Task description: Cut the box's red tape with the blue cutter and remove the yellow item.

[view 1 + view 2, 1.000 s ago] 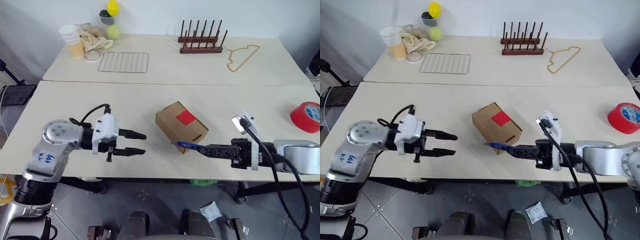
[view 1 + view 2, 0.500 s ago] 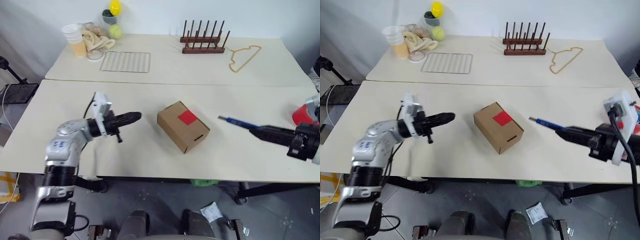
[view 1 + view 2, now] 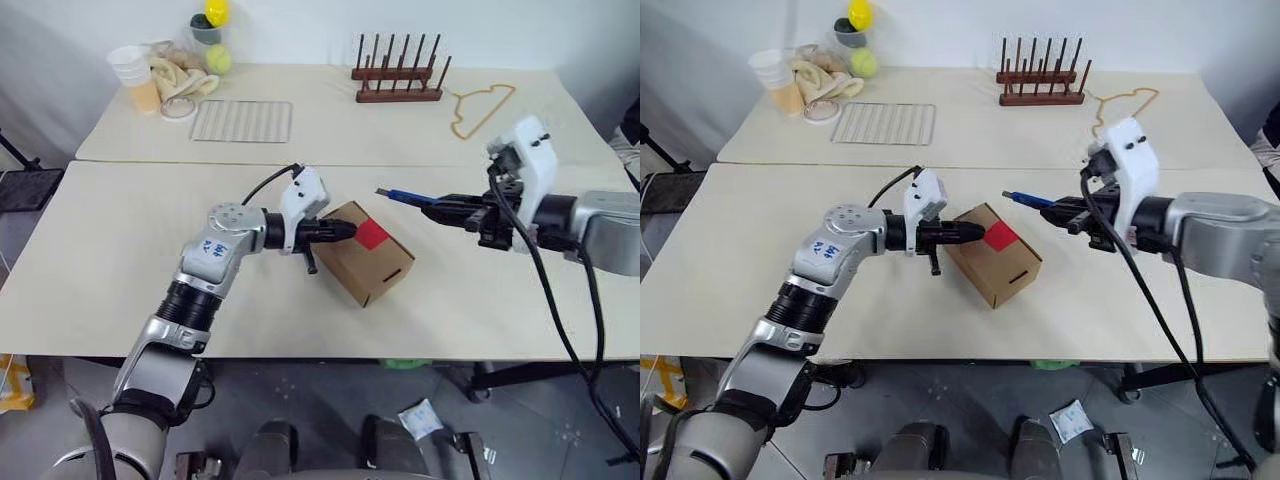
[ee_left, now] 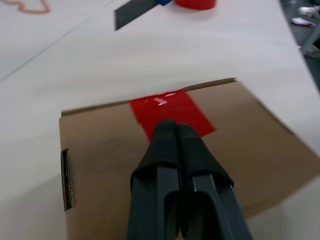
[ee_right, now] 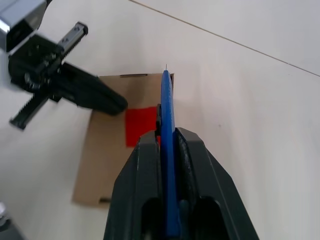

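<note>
Two pale tables (image 3: 120,270) butted end to end; the box (image 3: 364,252) sits near the middle of the nearer one, all places below referenced to it. Red tape (image 3: 373,234) on its top face looks intact, flaps down. Yellow item visible at the back of the far table.

Change over the last second: the left gripper (image 3: 345,230), fingers spread and well left of the box a second ago, has pressed them together and travelled in. Closed tips are now at the box's top, at the left edge of the tape; the left wrist view puts them just over the tape's near edge. Contact with the cardboard likely but not certain.

The right gripper (image 3: 462,209) pinches the blue cutter (image 3: 412,198). A second ago the cutter was low by the box's front right corner; now it is lifted and held above and right of the box, tip aimed toward it, clear of the cardboard.

Far from the box: wire rack (image 3: 241,121), wooden peg rack (image 3: 398,82), hanger (image 3: 482,108).

Reading: left arm appears set to steady the box; cut not yet begun. Next step probably bringing the blade down onto the tape without striking the left fingers.
</note>
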### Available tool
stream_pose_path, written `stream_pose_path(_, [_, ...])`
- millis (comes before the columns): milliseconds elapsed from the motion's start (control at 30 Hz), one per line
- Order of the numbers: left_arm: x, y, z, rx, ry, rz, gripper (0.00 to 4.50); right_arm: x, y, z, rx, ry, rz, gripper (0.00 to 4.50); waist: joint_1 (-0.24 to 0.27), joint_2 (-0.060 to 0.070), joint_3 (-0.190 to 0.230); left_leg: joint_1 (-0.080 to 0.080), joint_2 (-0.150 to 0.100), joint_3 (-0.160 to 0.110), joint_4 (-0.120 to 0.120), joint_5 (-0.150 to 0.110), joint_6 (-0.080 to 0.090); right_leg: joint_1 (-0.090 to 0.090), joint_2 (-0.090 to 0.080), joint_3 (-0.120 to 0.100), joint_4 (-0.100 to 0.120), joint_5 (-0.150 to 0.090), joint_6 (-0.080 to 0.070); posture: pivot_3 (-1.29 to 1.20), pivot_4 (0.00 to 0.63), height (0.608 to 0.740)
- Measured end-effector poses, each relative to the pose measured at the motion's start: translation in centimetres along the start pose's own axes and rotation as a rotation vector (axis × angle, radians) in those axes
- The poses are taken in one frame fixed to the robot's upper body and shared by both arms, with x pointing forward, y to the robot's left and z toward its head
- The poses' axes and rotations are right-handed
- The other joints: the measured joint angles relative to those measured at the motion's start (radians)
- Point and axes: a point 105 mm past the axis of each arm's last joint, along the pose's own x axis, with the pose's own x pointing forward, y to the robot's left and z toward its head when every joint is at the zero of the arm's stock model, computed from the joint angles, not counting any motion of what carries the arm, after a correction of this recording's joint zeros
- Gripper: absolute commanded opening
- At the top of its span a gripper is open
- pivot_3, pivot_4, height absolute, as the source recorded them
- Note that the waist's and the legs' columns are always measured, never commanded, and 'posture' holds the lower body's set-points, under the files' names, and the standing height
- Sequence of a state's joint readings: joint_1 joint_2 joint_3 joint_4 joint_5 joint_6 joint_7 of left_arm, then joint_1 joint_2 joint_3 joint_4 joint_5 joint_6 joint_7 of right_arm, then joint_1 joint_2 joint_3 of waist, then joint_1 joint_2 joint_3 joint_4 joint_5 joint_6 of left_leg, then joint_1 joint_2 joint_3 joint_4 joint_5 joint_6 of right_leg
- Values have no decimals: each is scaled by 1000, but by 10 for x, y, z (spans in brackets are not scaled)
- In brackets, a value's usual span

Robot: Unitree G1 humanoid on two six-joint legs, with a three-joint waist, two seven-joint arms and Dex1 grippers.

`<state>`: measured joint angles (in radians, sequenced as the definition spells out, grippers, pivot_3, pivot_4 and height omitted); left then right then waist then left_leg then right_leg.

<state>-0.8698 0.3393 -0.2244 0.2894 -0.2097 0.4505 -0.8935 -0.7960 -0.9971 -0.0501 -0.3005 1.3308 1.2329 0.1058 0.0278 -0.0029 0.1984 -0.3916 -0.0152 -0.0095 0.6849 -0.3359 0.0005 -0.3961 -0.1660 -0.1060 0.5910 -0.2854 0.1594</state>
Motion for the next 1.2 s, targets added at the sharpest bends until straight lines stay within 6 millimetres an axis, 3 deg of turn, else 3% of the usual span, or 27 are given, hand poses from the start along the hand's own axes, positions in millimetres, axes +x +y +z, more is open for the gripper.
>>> stream_pose_path(367, [1, 0, -2, -42, 25, 26, 0, 17, -3, 1, -32, 43, -33, 115, -1, 0, 0, 2, 0, 1, 1, 2, 0, 2, 0, 0, 1, 0, -1, 0, 150, 740])
stream_pose_path(700, [1, -2, -2, -75, 18, 28, 0, 33, -3, -14, -32, 70, -17, 115, -1, 0, 0, 2, 0, 1, 1, 2, 0, 2, 0, 1, 2, 1, -1, 0, 150, 740])
stream_pose_path(1200, [-1, -5, -3, -83, 25, 25, 0, 40, -3, -21, -45, 94, -3, 115, -3, 0, 0, 2, 0, 1, 1, 2, 0, 2, 0, 1, 3, 1, -1, 0, 150, 740])
